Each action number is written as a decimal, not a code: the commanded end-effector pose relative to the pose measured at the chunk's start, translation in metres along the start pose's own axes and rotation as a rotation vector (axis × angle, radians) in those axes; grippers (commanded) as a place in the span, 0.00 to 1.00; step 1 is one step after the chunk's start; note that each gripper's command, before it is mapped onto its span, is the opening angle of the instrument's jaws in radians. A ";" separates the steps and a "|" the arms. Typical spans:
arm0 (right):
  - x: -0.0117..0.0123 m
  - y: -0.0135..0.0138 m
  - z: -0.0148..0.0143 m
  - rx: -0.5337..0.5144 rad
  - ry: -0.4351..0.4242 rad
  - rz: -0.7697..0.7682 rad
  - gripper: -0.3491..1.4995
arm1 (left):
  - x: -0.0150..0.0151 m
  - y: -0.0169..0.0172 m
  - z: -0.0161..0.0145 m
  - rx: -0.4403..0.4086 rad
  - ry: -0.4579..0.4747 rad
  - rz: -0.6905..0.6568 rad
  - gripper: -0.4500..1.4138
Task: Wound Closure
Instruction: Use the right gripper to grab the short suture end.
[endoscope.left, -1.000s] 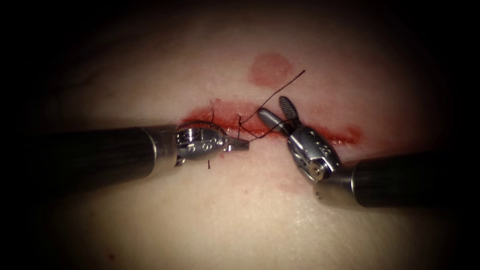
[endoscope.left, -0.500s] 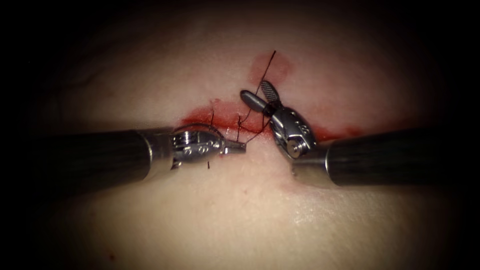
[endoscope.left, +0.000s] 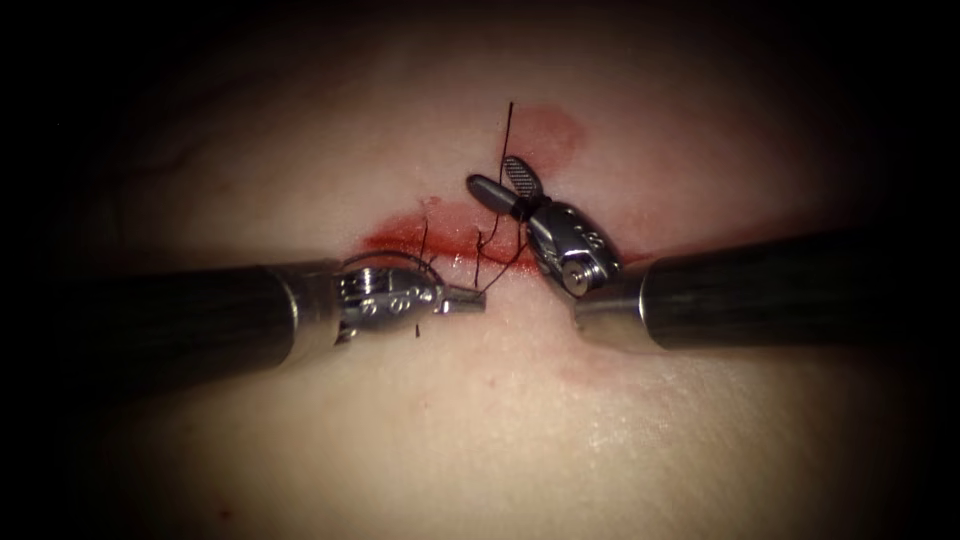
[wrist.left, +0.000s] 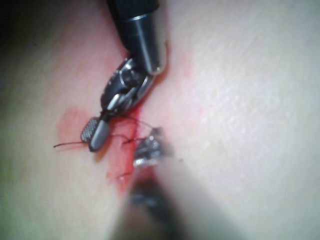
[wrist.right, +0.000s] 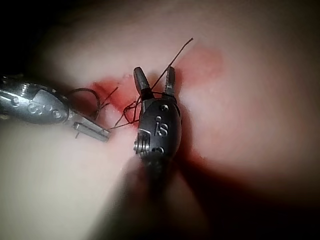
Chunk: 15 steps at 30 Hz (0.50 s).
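We see the right arm's silver wristed tool (endoscope.left: 497, 182) with jaws apart astride the thin dark thread (endoscope.left: 509, 130), which runs up-and-down over the red-stained cut (endoscope.left: 440, 232), while the left arm's silver tool (endoscope.left: 470, 299), jaws together on the thread, lies just left.

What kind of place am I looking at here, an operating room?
More likely a surgical training bench. Two thin robot tools, the left tool and the right tool, work over pale tissue with a red cut partly stitched with dark thread. No patient in sight.
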 end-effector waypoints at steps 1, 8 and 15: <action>-0.0008 -0.0002 0.0005 -0.003 -0.015 -0.010 0.43 | -0.0001 0.0000 0.0009 -0.002 0.001 0.000 0.00; -0.0007 0.0000 0.0008 -0.039 -0.087 -0.092 0.43 | -0.0001 -0.0003 0.0008 -0.003 0.002 0.000 0.00; -0.0006 0.0002 0.0010 -0.064 -0.127 -0.166 0.31 | -0.0002 -0.0003 0.0007 -0.003 0.002 0.000 0.00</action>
